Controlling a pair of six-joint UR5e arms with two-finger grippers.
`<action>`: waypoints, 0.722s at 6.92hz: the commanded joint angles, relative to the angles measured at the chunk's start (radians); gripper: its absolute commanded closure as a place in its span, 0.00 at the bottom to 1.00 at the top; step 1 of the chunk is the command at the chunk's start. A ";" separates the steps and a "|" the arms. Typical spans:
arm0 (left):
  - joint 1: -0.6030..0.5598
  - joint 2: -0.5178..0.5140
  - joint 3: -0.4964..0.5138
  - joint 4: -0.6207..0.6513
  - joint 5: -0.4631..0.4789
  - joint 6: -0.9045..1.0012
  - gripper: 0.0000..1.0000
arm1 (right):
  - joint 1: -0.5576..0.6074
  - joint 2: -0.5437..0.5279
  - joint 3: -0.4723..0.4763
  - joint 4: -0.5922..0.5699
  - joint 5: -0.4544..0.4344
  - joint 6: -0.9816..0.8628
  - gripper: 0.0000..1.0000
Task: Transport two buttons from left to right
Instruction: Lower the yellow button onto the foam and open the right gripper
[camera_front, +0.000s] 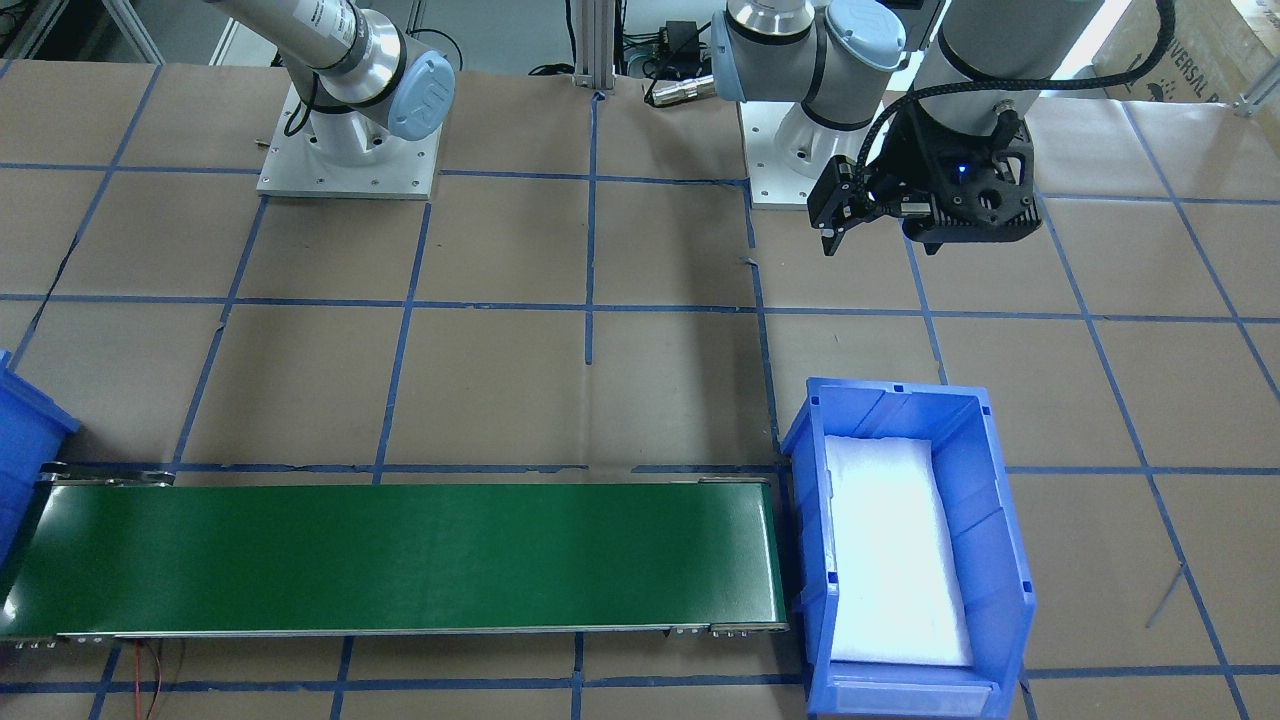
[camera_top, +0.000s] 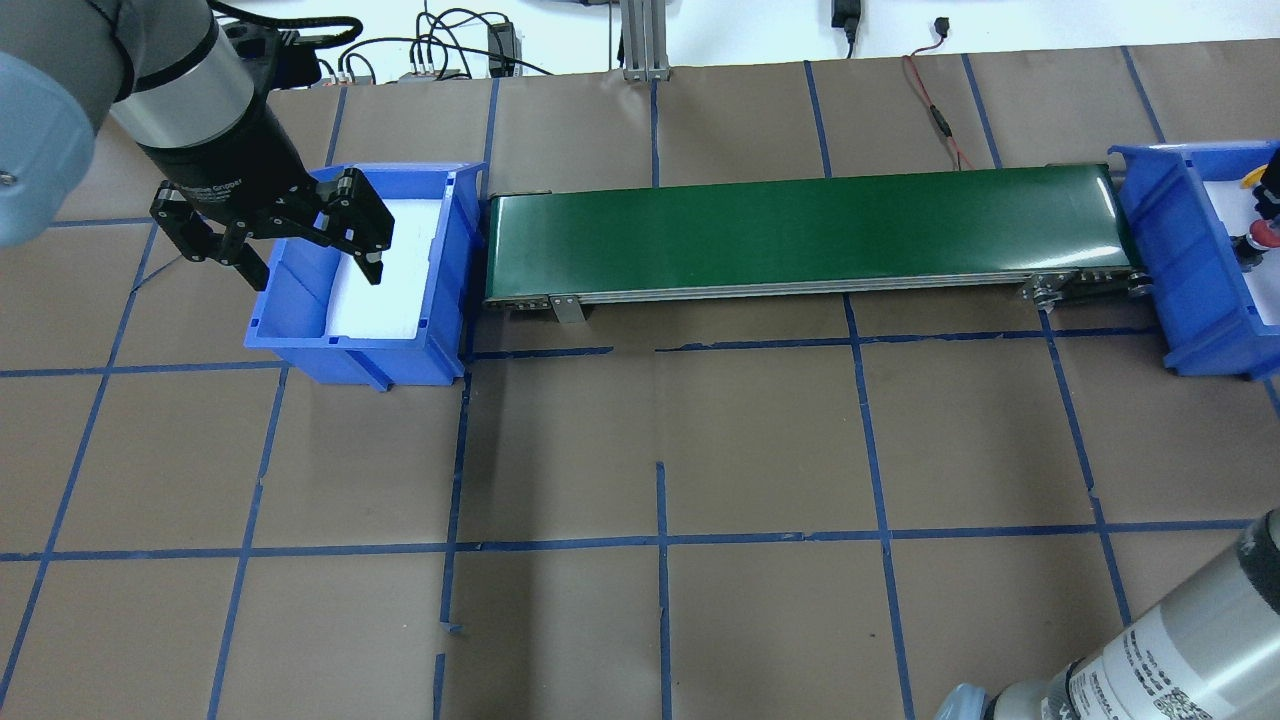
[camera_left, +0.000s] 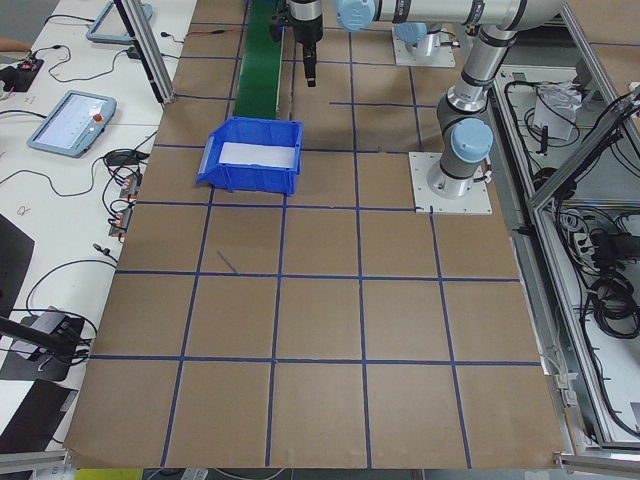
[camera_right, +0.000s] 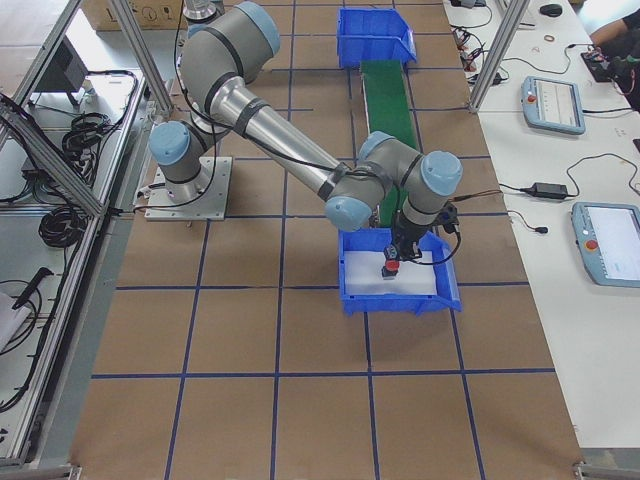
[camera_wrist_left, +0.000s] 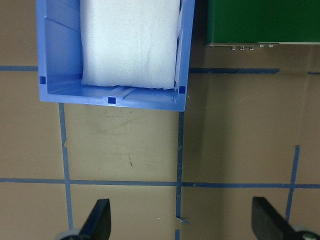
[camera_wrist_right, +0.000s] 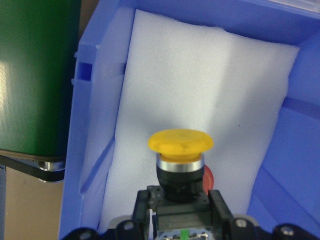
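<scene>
Yellow-capped push-button switch (camera_wrist_right: 180, 145) is gripped at its black body by the right claw (camera_wrist_right: 181, 206), which is pointed down into the right blue plastic bin (camera_wrist_right: 95, 100). The red-capped push-button switch (camera_wrist_right: 209, 179) is seen just behind it. The left claw (camera_top: 316, 278) is held wide open and empty, pointing down over the brown paper surface (camera_wrist_left: 125, 145).

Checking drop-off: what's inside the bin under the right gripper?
White foam pad, the yellow button held by the right gripper, and a red button mostly hidden behind it. Foam under them is mostly bare.
</scene>
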 joint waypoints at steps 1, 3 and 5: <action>0.000 0.001 0.000 0.000 0.000 0.000 0.00 | -0.014 -0.002 0.011 -0.004 -0.001 -0.017 0.84; 0.000 -0.001 0.000 0.000 0.000 0.000 0.00 | -0.014 -0.001 0.017 -0.030 -0.001 -0.020 0.80; 0.000 0.001 0.000 0.000 0.000 0.000 0.00 | -0.014 0.004 0.020 -0.072 0.001 -0.022 0.75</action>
